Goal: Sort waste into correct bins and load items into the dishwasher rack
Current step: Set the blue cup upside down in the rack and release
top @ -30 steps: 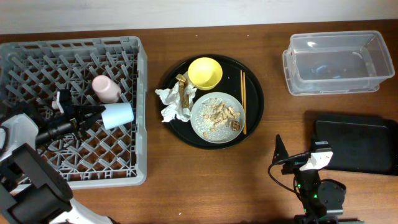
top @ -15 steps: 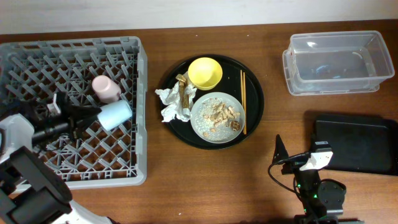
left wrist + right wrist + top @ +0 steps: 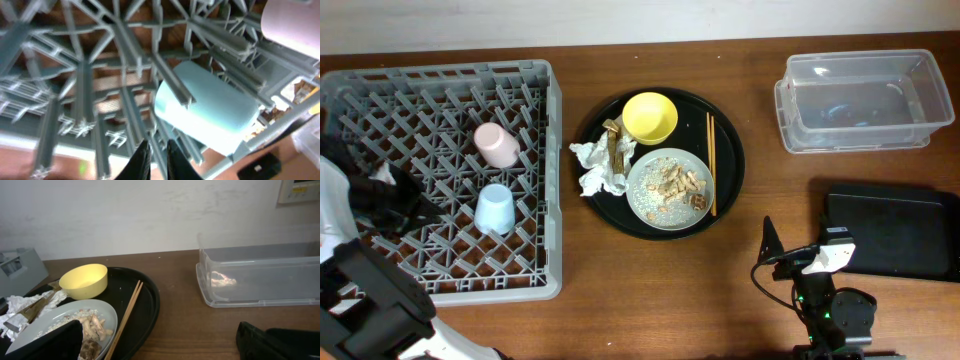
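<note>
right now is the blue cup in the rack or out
In. The light-blue cup sits among the pegs of the grey rack, below the pink cup.

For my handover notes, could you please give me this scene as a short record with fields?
In grey plastic lattice rack: small pink cup, light-blue cup
On round black tray: yellow bowl, speckled grey plate bearing food scraps, wooden chopsticks, crumpled white napkins
Bins: clear plastic tub, flat black container
Left gripper: jaws slightly apart, empty
Right gripper: jaws wide, empty

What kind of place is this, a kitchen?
Probably a dish-clearing practice bench rather than a real kitchen: a grey dishwasher rack, a black tray with a dirty plate and a clear tub sit on a plain wooden table.
</note>
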Motion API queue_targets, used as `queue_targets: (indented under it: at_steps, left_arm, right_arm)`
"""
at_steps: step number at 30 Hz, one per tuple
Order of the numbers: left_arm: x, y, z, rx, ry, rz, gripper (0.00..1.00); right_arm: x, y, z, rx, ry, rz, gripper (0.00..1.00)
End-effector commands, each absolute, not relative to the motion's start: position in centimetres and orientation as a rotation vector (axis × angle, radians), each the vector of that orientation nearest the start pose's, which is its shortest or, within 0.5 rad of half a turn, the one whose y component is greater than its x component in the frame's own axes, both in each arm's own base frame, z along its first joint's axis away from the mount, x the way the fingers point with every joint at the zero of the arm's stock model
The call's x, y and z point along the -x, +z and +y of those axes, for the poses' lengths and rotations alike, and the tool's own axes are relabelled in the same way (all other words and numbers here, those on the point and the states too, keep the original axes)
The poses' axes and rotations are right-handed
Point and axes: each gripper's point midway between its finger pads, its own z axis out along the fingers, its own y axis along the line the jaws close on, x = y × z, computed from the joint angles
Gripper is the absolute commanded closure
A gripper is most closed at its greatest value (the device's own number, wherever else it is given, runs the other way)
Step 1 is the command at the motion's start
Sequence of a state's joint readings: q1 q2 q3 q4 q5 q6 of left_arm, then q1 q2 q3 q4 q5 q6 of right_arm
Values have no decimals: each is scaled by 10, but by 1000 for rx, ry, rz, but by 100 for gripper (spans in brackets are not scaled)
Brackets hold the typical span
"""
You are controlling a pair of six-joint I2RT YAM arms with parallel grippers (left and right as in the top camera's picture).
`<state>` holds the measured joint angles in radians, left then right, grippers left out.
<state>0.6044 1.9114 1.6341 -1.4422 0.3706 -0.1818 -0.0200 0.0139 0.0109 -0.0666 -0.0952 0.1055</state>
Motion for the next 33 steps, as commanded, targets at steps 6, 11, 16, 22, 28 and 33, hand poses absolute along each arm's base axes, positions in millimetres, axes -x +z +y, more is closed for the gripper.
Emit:
queue_targets:
  at_steps: [6, 11, 16, 22, 28, 33]
  left_arm:
    - [-322, 183, 113, 908, -462, 2899, 100]
    - [-335, 176, 49, 579, -325, 3045, 100]
    - [-334, 150, 44, 593, 120, 3077, 100]
    - [-331, 124, 61, 654, 197, 3064, 100]
    - [-322, 123, 90, 842, 244, 3027, 100]
    - [-317, 130, 92, 886, 195, 3029, 100]
  right_arm:
    - [-246, 157, 9, -43, 136, 1644, 2]
    - [-246, 157, 9, -43, 136, 1646, 2]
    - [-246, 156, 9, -44, 136, 1650, 2]
    - [-246, 156, 9, -44, 136, 1650, 2]
    - [-246, 156, 9, -44, 136, 1650, 2]
    - [-246, 156, 9, -44, 136, 1650, 2]
